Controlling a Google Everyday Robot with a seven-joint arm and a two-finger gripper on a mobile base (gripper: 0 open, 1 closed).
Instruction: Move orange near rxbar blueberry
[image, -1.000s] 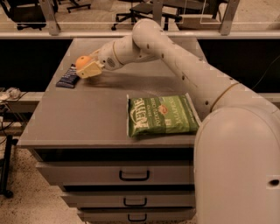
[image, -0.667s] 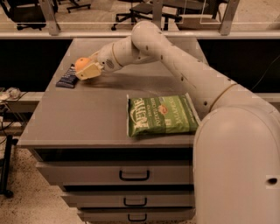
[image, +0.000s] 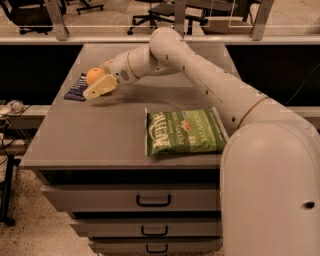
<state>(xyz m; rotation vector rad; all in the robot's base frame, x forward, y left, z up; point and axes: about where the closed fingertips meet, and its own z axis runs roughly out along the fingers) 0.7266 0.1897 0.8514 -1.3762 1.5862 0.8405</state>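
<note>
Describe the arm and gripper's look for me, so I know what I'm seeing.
The arm is smooth cream-white, built of thick rounded tubular segments with thin seams at the joints and a large domed shoulder; no cables show. The gripper, at the far left of the table around the orange, has pale yellow blocky fingers.

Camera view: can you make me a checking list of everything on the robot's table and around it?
Surface: grey table top, with drawers underneath.
Job's things: orange on the table at the open pincer, just right of the rxbar blueberry, which lies flat at the table's left edge.
Clutter: green chip bag lying flat near the front edge.
Grippers: pincer over the back left part of the table, open at the orange.
Cables: thin cables left of the table.
Surroundings: office chairs behind the table.
</note>
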